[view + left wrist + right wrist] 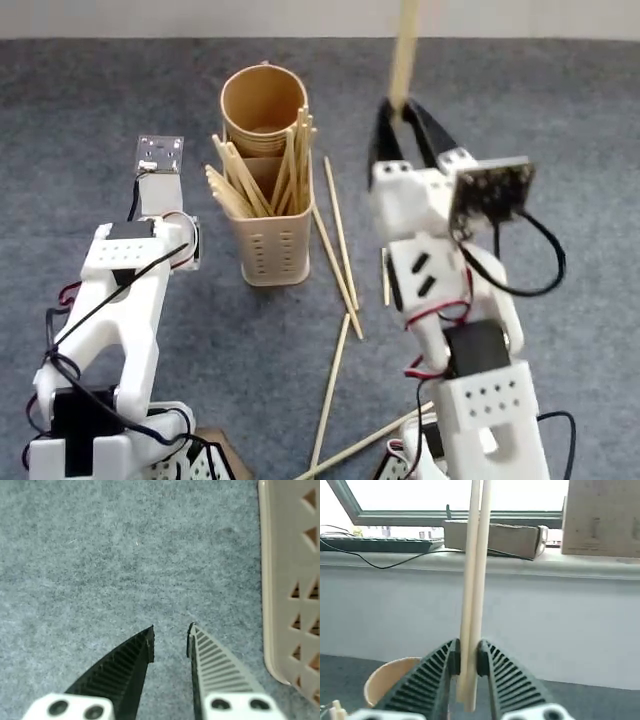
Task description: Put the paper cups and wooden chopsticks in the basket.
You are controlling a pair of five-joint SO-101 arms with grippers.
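right pincer (pixel 468 656) clamped on two wooden chopsticks (pixel 475 580) | sticks run straight out beyond its jaws, side by side | paper cup (pixel 387 679) rim just beside one jaw | white wall (pixel 560 622) and window ledge (pixel 580 565) far beyond

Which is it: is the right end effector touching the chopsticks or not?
Touching. The right wrist view shows the right end effector shut on the chopsticks, its jaws pressed against them from both sides.

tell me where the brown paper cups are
High view, centre-left: the stacked brown paper cups stand upright in the far end of the beige perforated basket, behind the wooden chopsticks in it.
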